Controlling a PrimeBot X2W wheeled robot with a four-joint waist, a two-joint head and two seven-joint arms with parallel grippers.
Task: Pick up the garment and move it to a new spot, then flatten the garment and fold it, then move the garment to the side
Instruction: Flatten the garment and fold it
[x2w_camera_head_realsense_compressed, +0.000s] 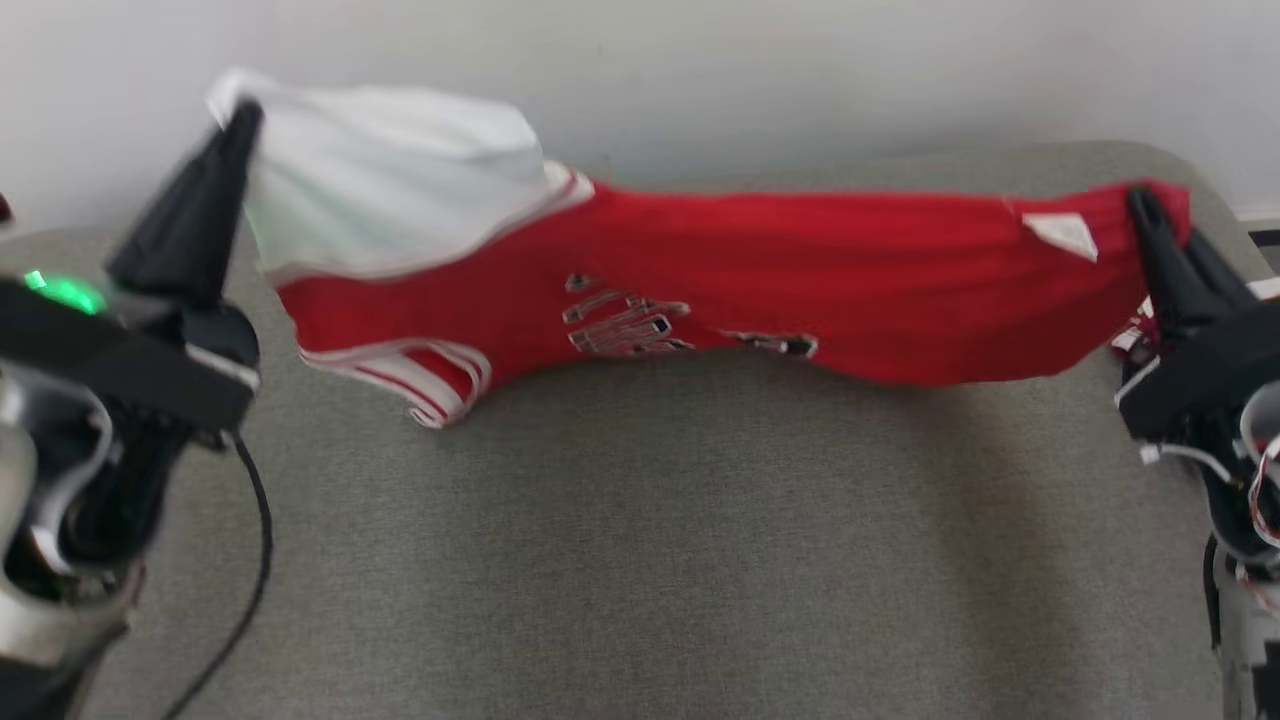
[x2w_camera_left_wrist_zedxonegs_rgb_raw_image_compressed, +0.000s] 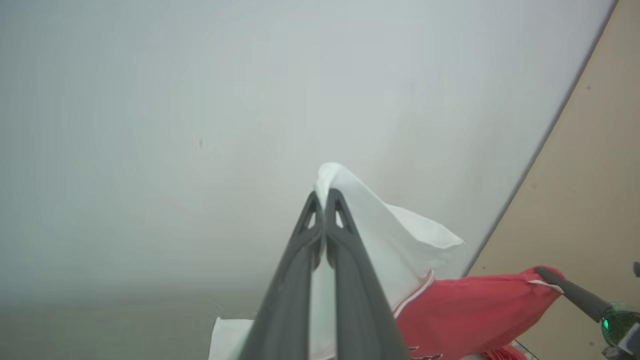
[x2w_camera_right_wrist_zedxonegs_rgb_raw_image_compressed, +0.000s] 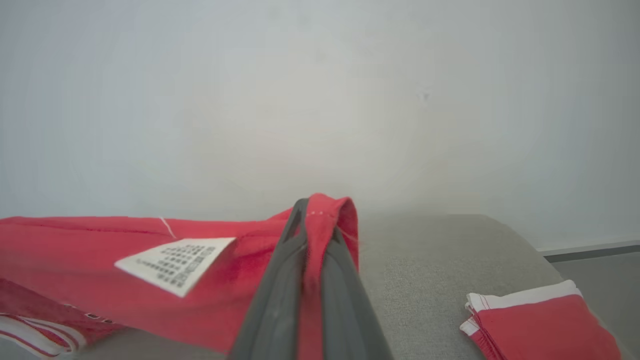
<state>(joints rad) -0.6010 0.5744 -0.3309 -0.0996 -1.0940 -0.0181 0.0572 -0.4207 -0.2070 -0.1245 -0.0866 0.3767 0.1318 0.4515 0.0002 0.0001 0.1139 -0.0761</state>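
Folded red cloth (x2w_camera_right_wrist_zedxonegs_rgb_raw_image_compressed: 545, 325), grey tabletop (x2w_camera_head_realsense_compressed: 640, 550)

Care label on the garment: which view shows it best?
Right wrist view: the label on the garment is large, its printed rows visible though unreadable, beside the right gripper. Head view shows a small blank white patch; left wrist view a thin sliver.

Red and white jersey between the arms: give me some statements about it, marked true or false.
1. The left end effector is shut on the white part of the red and white fabric jersey. True.
2. The right end effector is open above the jersey. False: it is shut on the red end.
3. The jersey lies flat on the grey upholstered surface. False: it hangs stretched between both end effectors.
4. A white printed label shows near the right end effector. True.
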